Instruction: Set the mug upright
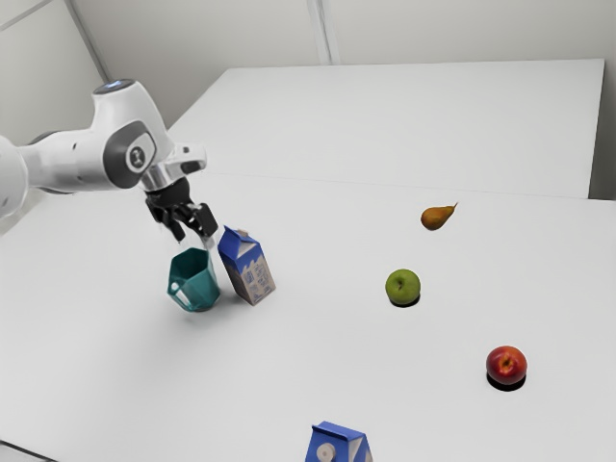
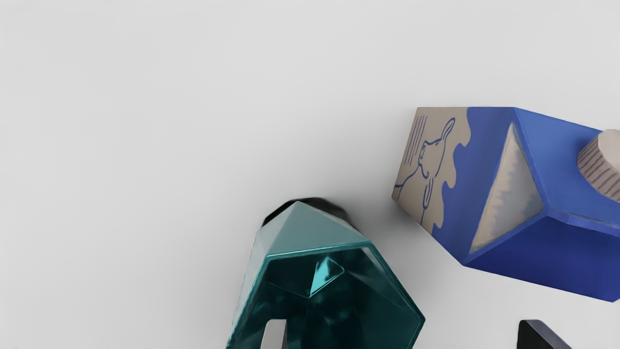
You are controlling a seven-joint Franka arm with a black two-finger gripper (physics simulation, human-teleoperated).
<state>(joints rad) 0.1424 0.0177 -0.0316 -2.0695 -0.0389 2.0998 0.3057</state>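
Note:
The teal mug (image 1: 195, 285) stands on the table with its opening facing up and its handle toward the exterior view's lower left. My gripper (image 1: 193, 237) hangs just above it, open. In the wrist view the mug (image 2: 319, 232) shows its dark hollow inside. The gripper (image 2: 408, 334) has its fingers wide apart there: one overlaps the mug's opening, the other lies outside the rim, on the carton's side. Neither pinches the mug, and whether a finger touches it I cannot tell.
A blue and beige milk carton (image 1: 246, 266) stands close beside the mug, also seen as the carton (image 2: 489, 194) in the wrist view. Farther off lie a green apple (image 1: 402, 287), a pear (image 1: 436, 218) and a red apple (image 1: 506, 365). Another carton (image 1: 339, 445) is at the near edge.

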